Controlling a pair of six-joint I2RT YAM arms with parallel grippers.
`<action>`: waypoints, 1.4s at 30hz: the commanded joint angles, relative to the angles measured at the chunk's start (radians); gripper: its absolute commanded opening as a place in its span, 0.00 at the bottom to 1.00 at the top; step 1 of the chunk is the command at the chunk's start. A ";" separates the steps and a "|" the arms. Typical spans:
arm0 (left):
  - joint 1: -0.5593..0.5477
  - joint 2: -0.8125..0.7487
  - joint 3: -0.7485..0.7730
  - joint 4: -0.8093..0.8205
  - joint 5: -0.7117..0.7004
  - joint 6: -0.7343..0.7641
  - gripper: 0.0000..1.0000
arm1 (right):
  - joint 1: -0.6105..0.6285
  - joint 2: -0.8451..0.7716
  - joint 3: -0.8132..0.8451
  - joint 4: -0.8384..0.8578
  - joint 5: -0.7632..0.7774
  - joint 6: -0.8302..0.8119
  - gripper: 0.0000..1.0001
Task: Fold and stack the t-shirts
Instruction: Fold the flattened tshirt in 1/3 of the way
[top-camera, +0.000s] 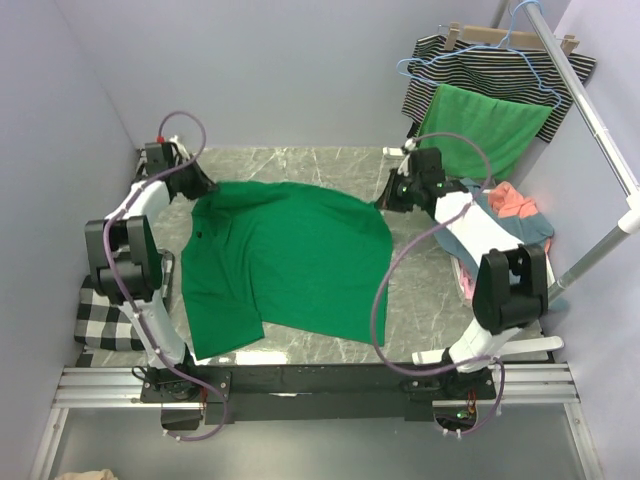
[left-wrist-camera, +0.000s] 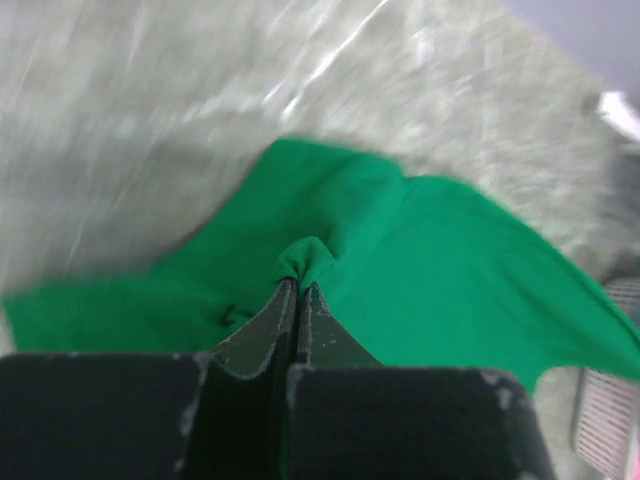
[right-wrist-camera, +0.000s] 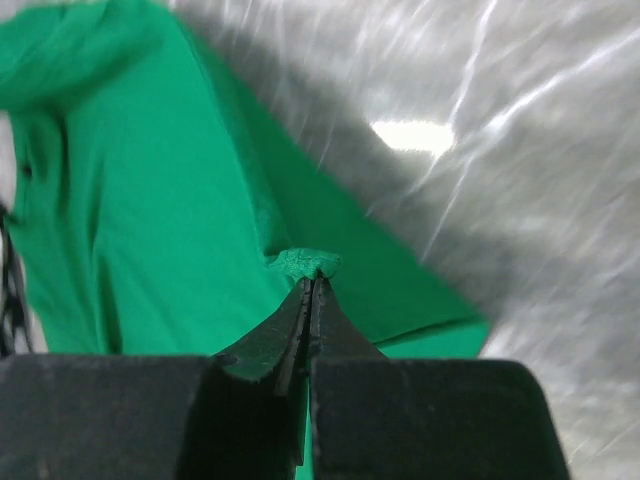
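An emerald green t-shirt (top-camera: 285, 265) lies spread across the marble table, its far edge stretched between both grippers. My left gripper (top-camera: 205, 188) is shut on a pinch of the shirt's far left corner. In the left wrist view the gripper (left-wrist-camera: 300, 283) has a small bunch of the green t-shirt's cloth (left-wrist-camera: 430, 270) caught at its tips. My right gripper (top-camera: 385, 200) is shut on the far right corner. The right wrist view shows this gripper (right-wrist-camera: 312, 280) with a bunched hem of the green t-shirt (right-wrist-camera: 150, 220) clamped in its tips. Dusty blue and coral t-shirts (top-camera: 510, 215) lie heaped at the right, behind the right arm.
A striped garment (top-camera: 500, 60) and a brighter green cloth (top-camera: 480, 125) hang from hangers on a white rack pole (top-camera: 590, 110) at the back right. A black-and-white checked cloth (top-camera: 105, 315) lies at the table's left edge. Purple walls close in on the left and at the back.
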 joint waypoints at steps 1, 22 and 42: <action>-0.033 -0.117 -0.096 -0.031 -0.195 -0.040 0.01 | 0.041 -0.116 -0.097 -0.043 -0.003 -0.022 0.00; -0.033 -0.234 -0.279 -0.235 -0.672 -0.119 0.01 | 0.038 -0.184 -0.332 -0.097 0.475 0.147 0.00; -0.090 -0.447 -0.343 -0.214 -0.671 -0.122 0.87 | 0.074 -0.342 -0.381 -0.056 0.370 0.135 0.63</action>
